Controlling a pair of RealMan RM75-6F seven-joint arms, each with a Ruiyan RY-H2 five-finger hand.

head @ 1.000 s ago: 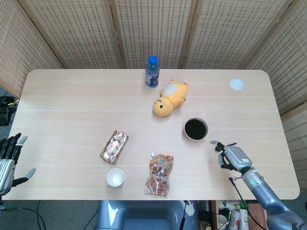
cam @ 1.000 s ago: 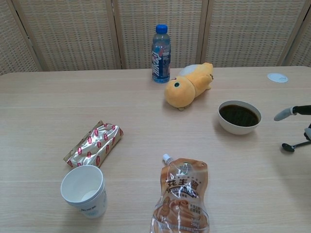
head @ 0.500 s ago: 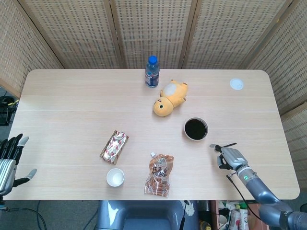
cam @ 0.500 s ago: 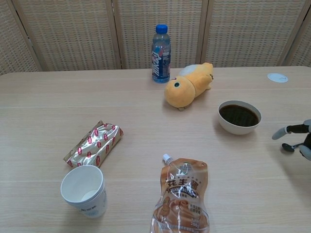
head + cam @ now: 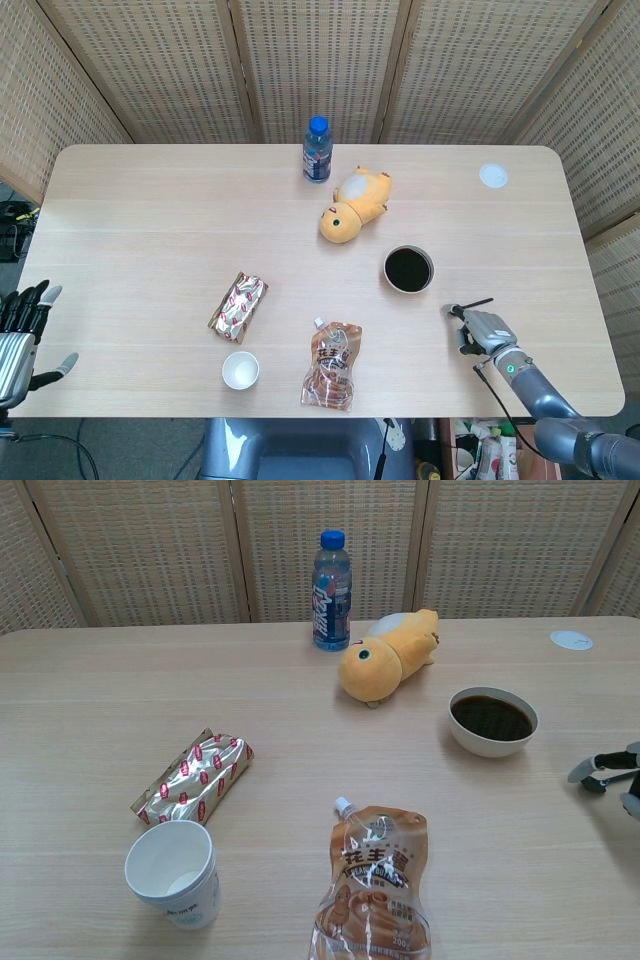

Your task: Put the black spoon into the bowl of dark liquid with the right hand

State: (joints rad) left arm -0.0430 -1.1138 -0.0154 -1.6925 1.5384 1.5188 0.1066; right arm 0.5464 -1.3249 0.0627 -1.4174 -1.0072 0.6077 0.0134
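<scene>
Sunk lower and nearer over the last second: right hand (image 5: pixel 484 328), now down at the table surface near the near-right edge, with the black spoon (image 5: pixel 474 304) at its fingertips. Left to right otherwise: left hand (image 5: pixel 22 330) off the near-left table edge, fingers apart, holding nothing, far too distant to matter. Further right, bowl of dark liquid (image 5: pixel 408 269), unmoved, standing just far-left of the right hand. Then the spoon itself, lying on the table, long axis running left-right and angled slightly away, dark end (image 5: pixel 590 785) toward the bowl in the chest view. Fingers draped over the spoon; whether actually clamped on it or only resting against it cannot be told from either view. Once gripped, probably a short lift and a carry left and away to reach the bowl rim.
</scene>
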